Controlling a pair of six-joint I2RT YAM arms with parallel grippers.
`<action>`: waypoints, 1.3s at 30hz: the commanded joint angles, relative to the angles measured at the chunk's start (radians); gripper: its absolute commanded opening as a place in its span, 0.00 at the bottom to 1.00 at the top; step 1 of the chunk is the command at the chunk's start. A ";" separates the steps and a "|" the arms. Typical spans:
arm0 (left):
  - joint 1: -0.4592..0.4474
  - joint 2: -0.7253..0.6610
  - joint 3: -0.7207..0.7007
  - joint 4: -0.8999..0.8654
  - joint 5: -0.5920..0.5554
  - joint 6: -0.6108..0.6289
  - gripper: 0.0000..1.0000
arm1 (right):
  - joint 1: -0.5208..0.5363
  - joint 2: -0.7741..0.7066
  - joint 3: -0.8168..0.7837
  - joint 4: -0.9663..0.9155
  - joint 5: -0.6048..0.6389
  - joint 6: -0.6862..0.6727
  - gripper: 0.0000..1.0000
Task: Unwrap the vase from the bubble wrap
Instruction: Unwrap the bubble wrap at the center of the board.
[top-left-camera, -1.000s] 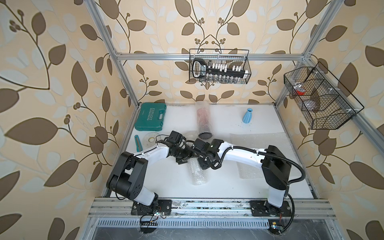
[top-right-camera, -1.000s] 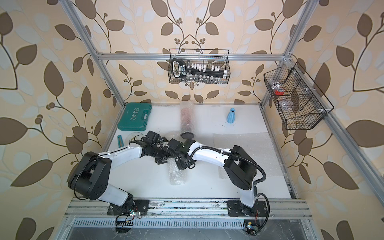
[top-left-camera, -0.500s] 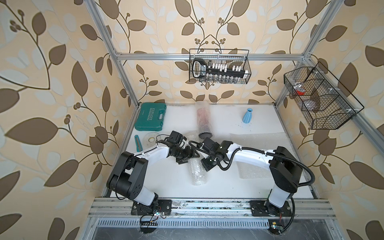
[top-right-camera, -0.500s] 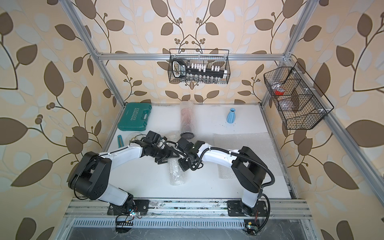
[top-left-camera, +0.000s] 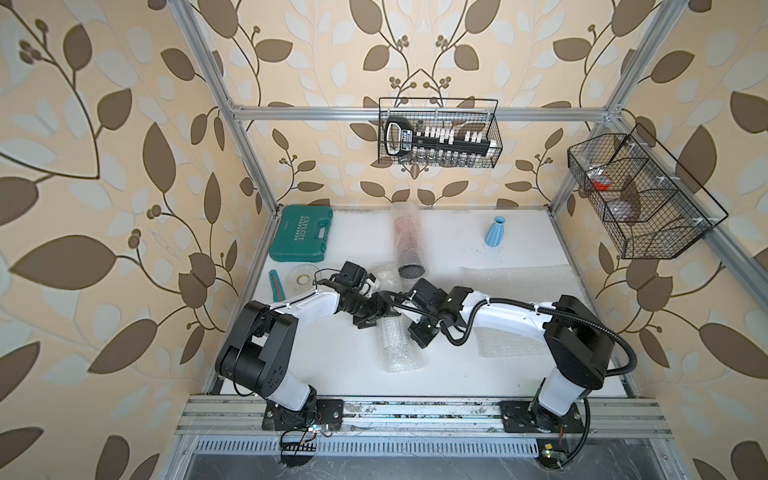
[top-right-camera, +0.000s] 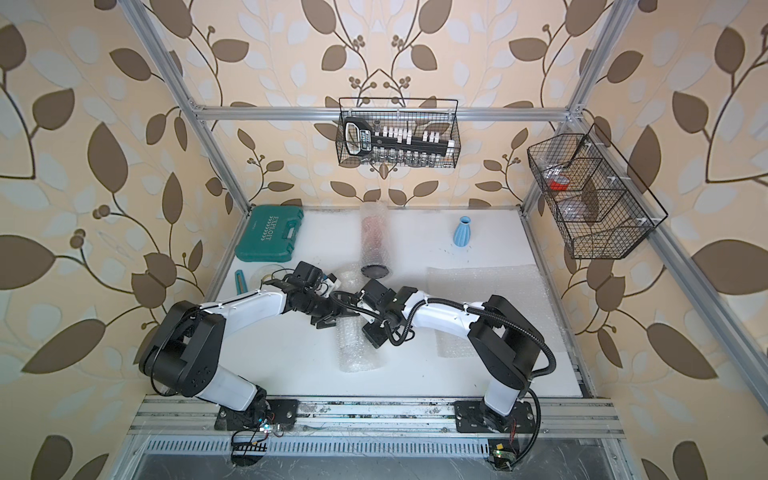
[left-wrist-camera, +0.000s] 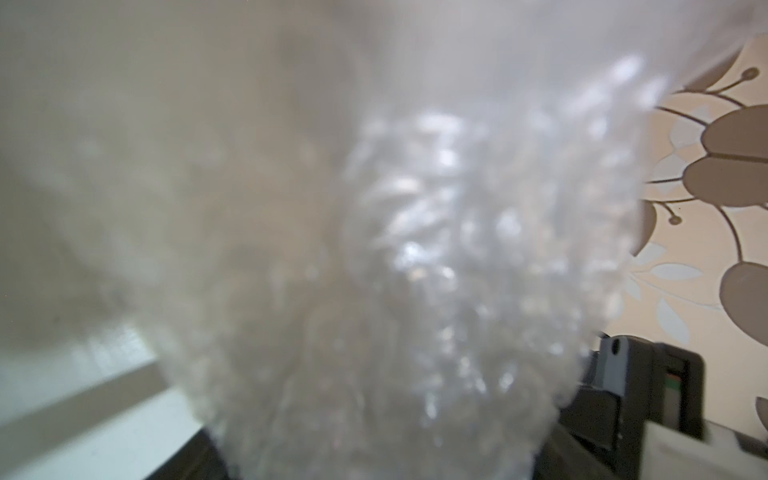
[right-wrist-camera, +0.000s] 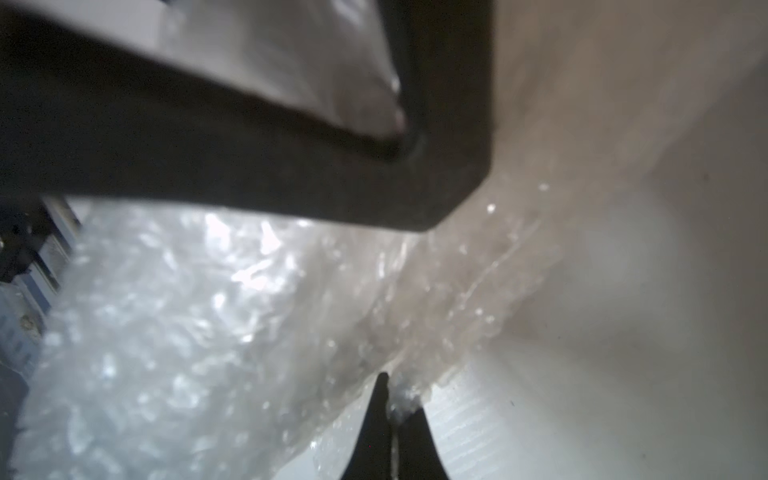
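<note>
The right gripper (right-wrist-camera: 392, 409) is pinched closed on a thin edge of the bubble wrap (top-left-camera: 401, 349), which could slip out or tear if it pulls hard. The left gripper (top-left-camera: 376, 320) sits over the wrap, but I cannot tell if it holds it, so the wrap might drag along. The wrap is a soft, bumpy, see-through tube lying on the white table (top-left-camera: 332, 357) between the arms.

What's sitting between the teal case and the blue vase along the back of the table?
A bubble-wrapped tube with something reddish inside lies between the teal case and the blue vase. It shows in both top views.
</note>
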 joint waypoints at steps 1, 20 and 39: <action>-0.006 0.024 0.009 -0.029 -0.035 0.015 0.82 | 0.006 -0.029 -0.035 -0.089 -0.028 -0.049 0.00; -0.020 -0.052 -0.032 -0.115 -0.052 0.030 0.77 | 0.018 -0.101 0.040 -0.012 0.292 0.235 0.39; -0.022 -0.123 -0.049 -0.125 -0.019 0.031 0.78 | -0.169 0.038 -0.007 0.179 0.032 0.356 0.47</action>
